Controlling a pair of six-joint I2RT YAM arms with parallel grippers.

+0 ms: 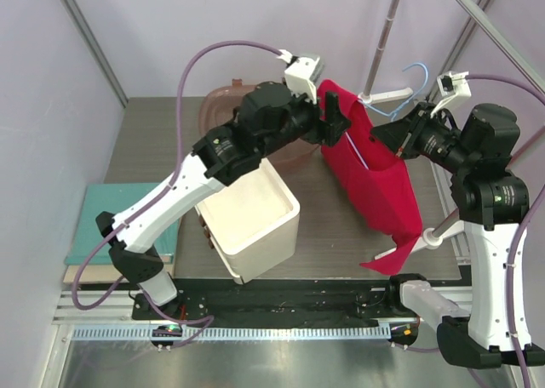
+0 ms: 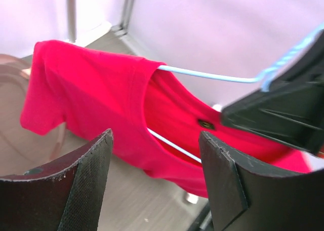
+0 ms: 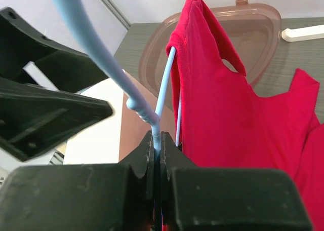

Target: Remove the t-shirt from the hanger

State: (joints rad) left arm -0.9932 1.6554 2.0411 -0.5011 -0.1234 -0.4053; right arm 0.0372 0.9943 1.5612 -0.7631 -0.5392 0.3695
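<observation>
We found the right gripper [image 3: 157,157] clamped tight on the light-blue wire of the hanger [image 3: 101,59], just below its hook, holding it aloft over the surface [image 1: 332,226] beside the white box [image 1: 251,222]. The red t-shirt [image 1: 375,184] hung from that hanger in mid-air between the two arms. The left gripper [image 2: 154,142] stood at the garment's upper shoulder, jaws apart and nothing between them. In its wrist view the collar lay just ahead, with bare wire running out of the neck opening. We judged the step in hand to be the reach for a first hold on the cloth, the shirt not yet off. The next move, as we read it, called for closing on fabric alone near the collar, clear of the wire, then drawing it off while the right gripper held firm. Whether the far shoulder sat on the wire we could not tell for certain.
</observation>
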